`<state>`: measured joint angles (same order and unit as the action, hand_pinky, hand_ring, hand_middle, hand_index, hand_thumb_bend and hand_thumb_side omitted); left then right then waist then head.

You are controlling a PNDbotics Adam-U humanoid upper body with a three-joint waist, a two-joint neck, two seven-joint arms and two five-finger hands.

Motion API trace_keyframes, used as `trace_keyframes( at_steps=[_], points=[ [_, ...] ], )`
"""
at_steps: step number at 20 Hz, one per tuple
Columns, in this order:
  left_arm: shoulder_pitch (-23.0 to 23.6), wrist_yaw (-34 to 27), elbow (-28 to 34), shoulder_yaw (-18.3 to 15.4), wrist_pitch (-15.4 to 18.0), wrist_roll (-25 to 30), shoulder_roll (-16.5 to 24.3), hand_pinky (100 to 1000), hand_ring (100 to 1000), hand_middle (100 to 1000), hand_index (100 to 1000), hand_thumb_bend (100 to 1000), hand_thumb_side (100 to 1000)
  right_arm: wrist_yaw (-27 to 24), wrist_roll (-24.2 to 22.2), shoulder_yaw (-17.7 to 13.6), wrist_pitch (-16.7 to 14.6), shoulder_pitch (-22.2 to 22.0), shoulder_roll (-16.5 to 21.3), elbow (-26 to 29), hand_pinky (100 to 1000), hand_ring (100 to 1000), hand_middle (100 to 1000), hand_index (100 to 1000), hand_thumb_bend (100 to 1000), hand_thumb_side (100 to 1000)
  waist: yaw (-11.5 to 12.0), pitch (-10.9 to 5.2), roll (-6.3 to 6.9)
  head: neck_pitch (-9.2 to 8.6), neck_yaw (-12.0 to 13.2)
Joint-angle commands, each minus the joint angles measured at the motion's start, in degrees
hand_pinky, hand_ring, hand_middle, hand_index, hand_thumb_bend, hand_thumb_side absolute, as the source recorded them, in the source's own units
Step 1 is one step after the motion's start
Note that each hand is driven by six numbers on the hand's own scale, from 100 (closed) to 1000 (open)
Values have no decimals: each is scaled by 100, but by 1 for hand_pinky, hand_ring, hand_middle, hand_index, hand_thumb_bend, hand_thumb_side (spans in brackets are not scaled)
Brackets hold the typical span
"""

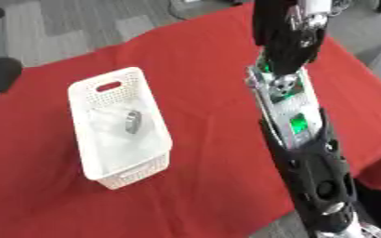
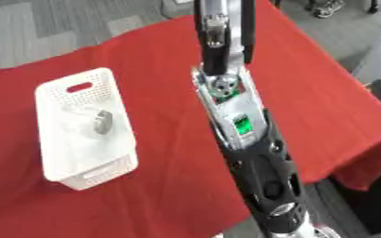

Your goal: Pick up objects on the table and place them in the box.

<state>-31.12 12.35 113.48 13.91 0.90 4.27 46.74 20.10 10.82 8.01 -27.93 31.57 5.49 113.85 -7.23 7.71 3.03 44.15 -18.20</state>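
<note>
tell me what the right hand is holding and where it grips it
Cannot be told: the right hand is seen from behind over the red cloth, its fingers hidden.

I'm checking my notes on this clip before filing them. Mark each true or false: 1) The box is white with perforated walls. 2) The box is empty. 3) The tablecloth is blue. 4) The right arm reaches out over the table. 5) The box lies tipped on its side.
1) True: the box is white and perforated.
2) False: a small round grey object lies inside it.
3) False: the tablecloth is red.
4) True: the right arm extends over the table, toward its far edge.
5) False: it stands upright, open side up.
</note>
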Motion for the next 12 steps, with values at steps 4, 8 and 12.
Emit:
trace_keyframes(
  at_steps=[4, 8, 12],
  points=[
    [542, 184, 111, -580, 89, -983, 92, 850, 738, 886, 859, 246, 689, 35, 20, -78, 86, -73, 181, 74, 332, 454, 533, 642, 100, 1000, 179, -171, -38, -3, -132],
    [1099, 173, 111, -669, 188, -2301, -388, 799, 704, 869, 854, 250, 685, 60, 55, -121, 125, -131, 232, 74, 332, 453, 533, 641, 100, 1000, 307, -229, -93, -3, -303],
    [1330, 127, 111, -585, 725, -3312, -885, 792, 706, 863, 851, 276, 662, 65, 62, -133, 173, -161, 298, 74, 333, 453, 533, 641, 100, 1000, 465, -238, -194, -37, -486]
  ],
)
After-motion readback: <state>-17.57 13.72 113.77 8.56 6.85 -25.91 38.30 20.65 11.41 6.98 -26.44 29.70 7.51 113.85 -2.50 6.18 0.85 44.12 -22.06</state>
